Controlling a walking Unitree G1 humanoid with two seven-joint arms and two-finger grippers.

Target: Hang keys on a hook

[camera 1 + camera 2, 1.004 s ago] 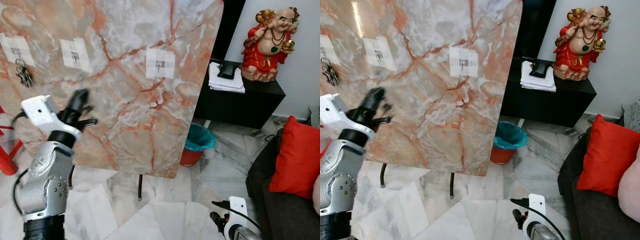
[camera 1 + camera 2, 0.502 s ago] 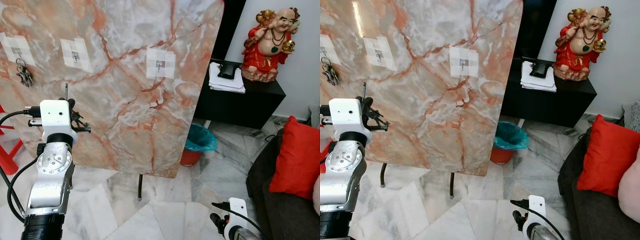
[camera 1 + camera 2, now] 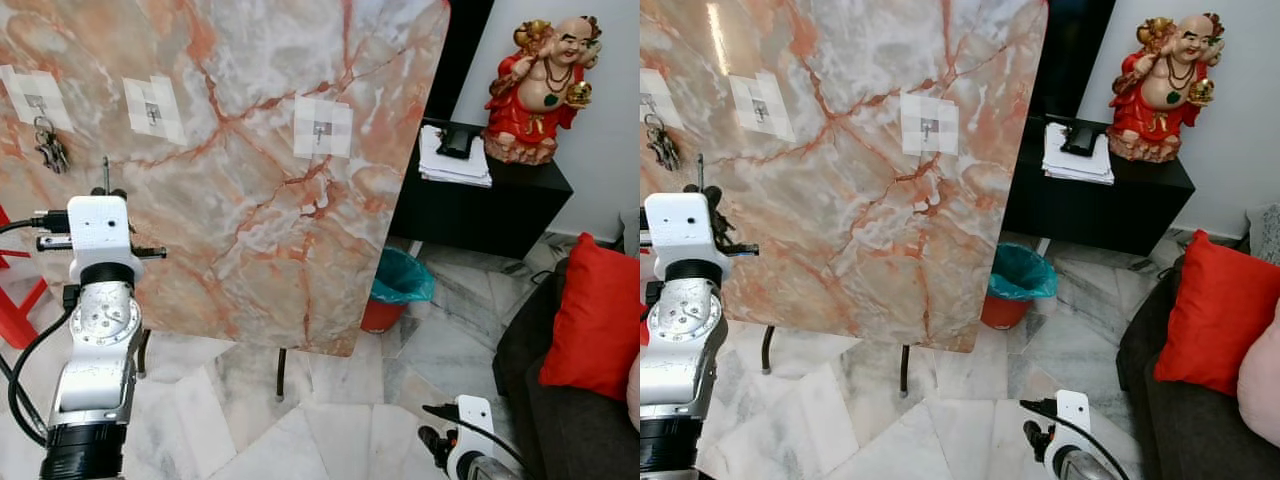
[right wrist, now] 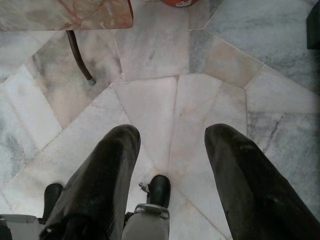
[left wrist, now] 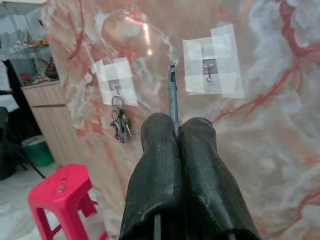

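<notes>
A: Okay, fingers first. What's the left doing?

B: Left gripper (image 5: 177, 127) is clenched, fingers (image 5: 157, 145) pressed together on a thin metal pin (image 5: 172, 95) that sticks out past the tips. Can't tell what the pin is.

A: And the right?

B: Right gripper (image 4: 172, 150) hangs low over the floor tiles (image 4: 165, 65), fingers spread, nothing in them. Idle.

A: Where are the keys?

B: One bunch hangs on the far-left hook (image 3: 38, 100) of the marble board (image 3: 260, 230). The middle hook (image 3: 152, 110) and right hook (image 3: 322, 128) are bare. The left gripper is near the board but apart from the hung keys, with the pin pointing between the two left hooks.

A: What changed?

B: A second ago the left arm was blurred mid-swing, fingers aimed at the board. Since then the wrist has rolled upright and drifted a little left. The hung keys haven't moved on their hook. The right arm hasn't moved either.

A: So?

B: I'd judge the left arm still has something to hang. Only risk: the pin clipping the hung keys if it swings left.
</notes>
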